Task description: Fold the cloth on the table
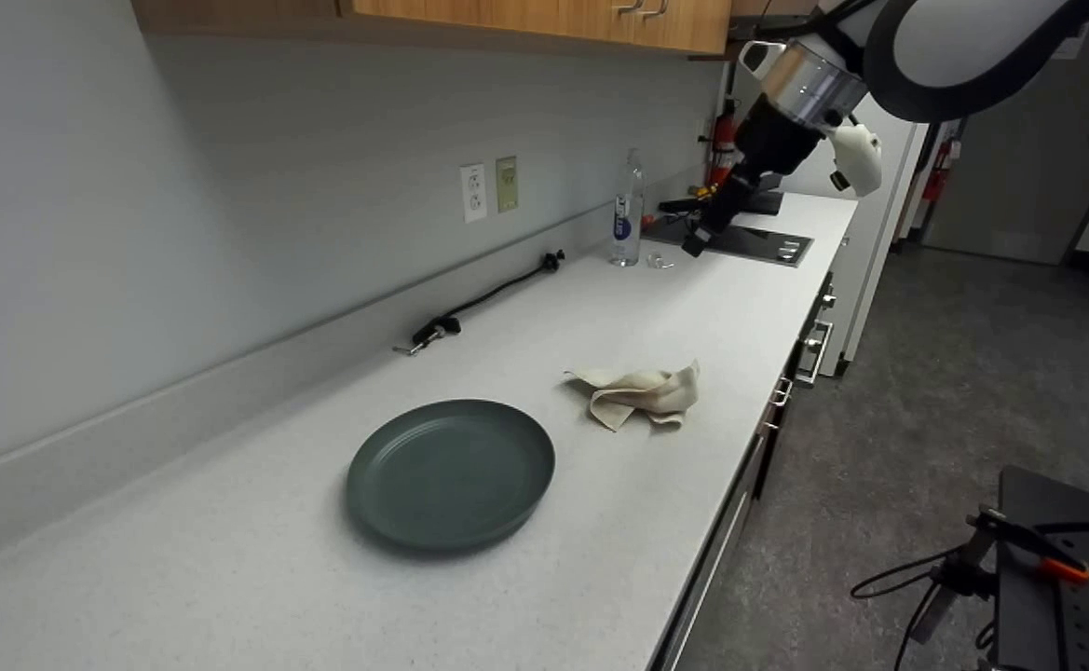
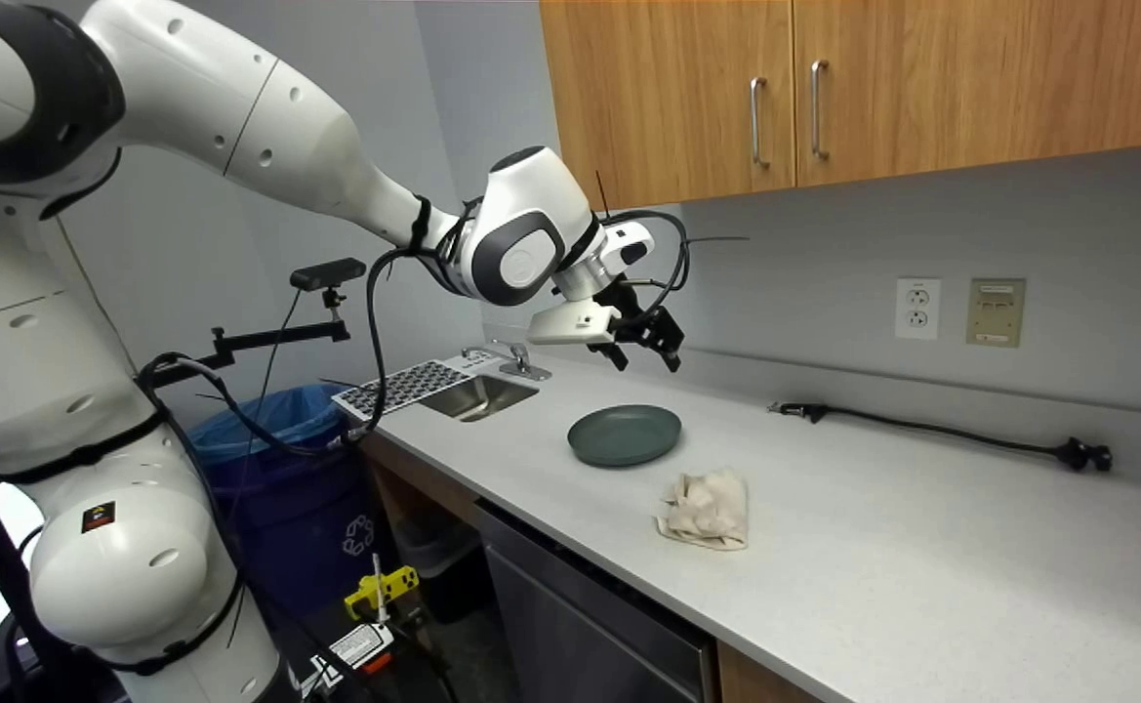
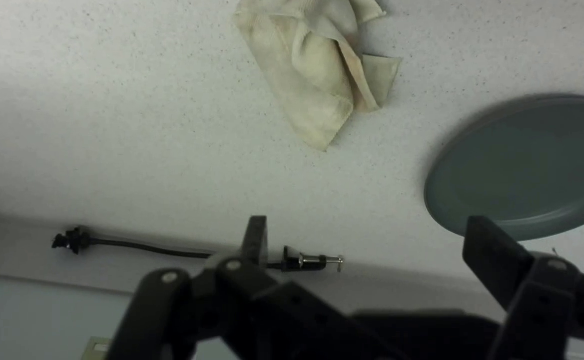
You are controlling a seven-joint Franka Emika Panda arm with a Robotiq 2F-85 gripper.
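"Where is the cloth [image 2: 710, 513] lying?"

"It's resting on the table [image 2: 921, 576], crumpled, with loose folds standing up across it. In an exterior view it is sitting to the near right of the dark green plate [image 2: 624, 436] — close by, but apart from it."

"And in the wrist view?"

"There the plate is showing to the right of the cloth, and the top edge is cutting off part of the cloth."

"How is the end effector [image 3: 367, 234] standing?"

"It is hanging above the table, well apart from the cloth, with its fingers [image 3: 496, 260] standing wide — the wrist view is showing a broad gap between the tips."

"What else are you seeing?"

"In an exterior view, a black flexible rod [image 2: 931, 426] is lying along the far side, just beside the wall [image 2: 1097, 322]. In an exterior view, a clear bottle [image 1: 628, 219] is standing upright toward the far end, near a black cooktop [image 1: 758, 244]."
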